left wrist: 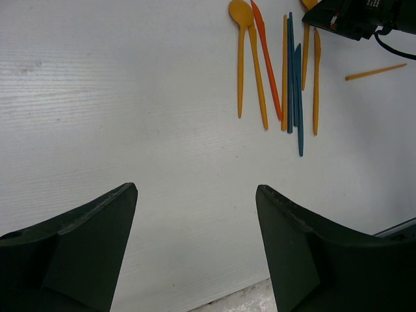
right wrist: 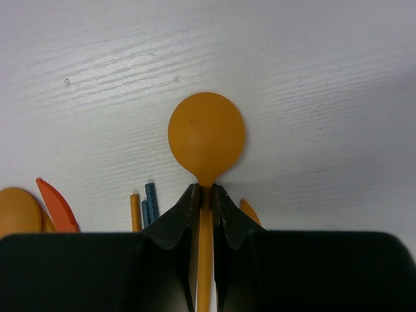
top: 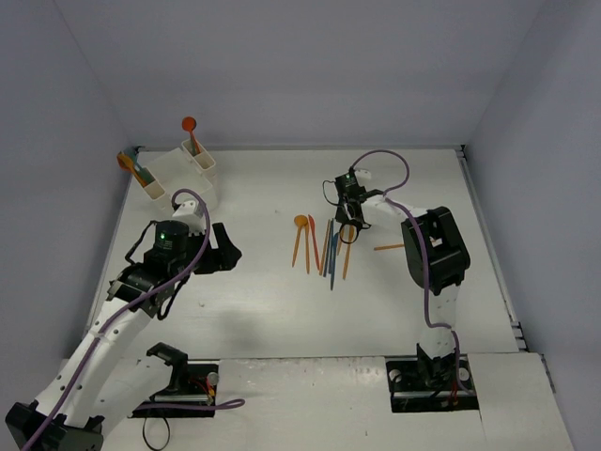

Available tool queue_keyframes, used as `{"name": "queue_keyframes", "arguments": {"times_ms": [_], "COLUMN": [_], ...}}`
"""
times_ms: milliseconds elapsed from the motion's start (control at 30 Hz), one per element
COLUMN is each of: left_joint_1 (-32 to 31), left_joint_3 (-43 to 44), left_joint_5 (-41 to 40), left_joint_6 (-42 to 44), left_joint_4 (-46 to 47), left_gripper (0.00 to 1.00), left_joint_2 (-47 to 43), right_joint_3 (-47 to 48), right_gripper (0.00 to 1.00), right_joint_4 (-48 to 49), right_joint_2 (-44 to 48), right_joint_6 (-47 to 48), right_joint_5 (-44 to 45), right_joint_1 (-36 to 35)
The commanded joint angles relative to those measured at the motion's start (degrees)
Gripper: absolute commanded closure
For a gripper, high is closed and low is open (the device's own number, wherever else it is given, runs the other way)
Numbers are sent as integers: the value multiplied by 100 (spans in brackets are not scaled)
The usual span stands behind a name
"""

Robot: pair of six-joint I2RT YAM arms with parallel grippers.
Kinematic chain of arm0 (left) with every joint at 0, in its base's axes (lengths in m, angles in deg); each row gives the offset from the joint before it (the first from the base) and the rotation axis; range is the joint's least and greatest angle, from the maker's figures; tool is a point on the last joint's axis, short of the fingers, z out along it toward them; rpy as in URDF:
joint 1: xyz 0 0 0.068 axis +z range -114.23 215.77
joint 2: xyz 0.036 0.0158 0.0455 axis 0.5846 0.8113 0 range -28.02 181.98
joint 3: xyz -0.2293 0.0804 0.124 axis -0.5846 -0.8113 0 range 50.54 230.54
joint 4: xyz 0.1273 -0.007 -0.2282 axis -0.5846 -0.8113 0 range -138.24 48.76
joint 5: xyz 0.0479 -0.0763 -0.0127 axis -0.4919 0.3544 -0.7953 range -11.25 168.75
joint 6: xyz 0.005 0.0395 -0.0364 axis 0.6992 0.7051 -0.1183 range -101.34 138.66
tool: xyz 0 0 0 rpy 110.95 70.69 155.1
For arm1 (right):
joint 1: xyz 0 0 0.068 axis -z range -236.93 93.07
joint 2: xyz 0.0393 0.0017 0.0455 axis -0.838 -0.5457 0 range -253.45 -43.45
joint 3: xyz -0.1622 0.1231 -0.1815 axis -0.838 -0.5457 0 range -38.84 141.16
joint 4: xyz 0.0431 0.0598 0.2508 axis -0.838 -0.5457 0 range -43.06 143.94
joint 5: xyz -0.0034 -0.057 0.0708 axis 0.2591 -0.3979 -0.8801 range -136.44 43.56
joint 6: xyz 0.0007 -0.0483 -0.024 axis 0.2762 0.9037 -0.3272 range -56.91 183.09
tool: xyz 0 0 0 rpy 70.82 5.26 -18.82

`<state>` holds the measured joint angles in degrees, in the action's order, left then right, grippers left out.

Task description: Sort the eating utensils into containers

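Observation:
The white containers (top: 178,174) stand at the far left with a red spoon (top: 189,124) and orange and teal utensils (top: 131,164) in them. Several orange, red and blue utensils (top: 319,244) lie side by side mid-table, also in the left wrist view (left wrist: 286,71). My right gripper (top: 349,218) is at the pile's far right end. It is shut (right wrist: 205,192) on the neck of an orange spoon (right wrist: 206,133), bowl sticking out past the fingertips, low over the table. My left gripper (top: 225,249) is open and empty (left wrist: 195,195) over bare table, left of the pile.
One orange utensil (top: 389,247) lies alone, right of the pile; it also shows in the left wrist view (left wrist: 376,71). Grey walls close in the table on three sides. The right arm's elbow (top: 434,246) stands right of the pile.

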<state>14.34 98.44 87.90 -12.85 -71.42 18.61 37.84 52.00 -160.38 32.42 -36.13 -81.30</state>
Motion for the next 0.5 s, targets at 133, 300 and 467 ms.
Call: {"name": "queue_keyframes", "arguments": {"times_ms": [133, 300, 467], "left_joint_1": [-37, -37, -37], "left_joint_3": [440, 867, 1283], "left_joint_5": [188, 400, 852], "left_joint_6": [-36, -96, -324], "left_joint_4": [231, 246, 520], "left_gripper": [29, 29, 29], "left_joint_2": [15, 181, 486], "right_joint_3": [-6, 162, 175], "right_gripper": [100, 100, 100], "right_joint_4": [-397, -388, -358], "right_joint_2": [361, 1003, 1776], "right_joint_6": [201, 765, 1615], "right_joint_5": [158, 201, 204], "right_joint_1": [-50, -151, -498]}}
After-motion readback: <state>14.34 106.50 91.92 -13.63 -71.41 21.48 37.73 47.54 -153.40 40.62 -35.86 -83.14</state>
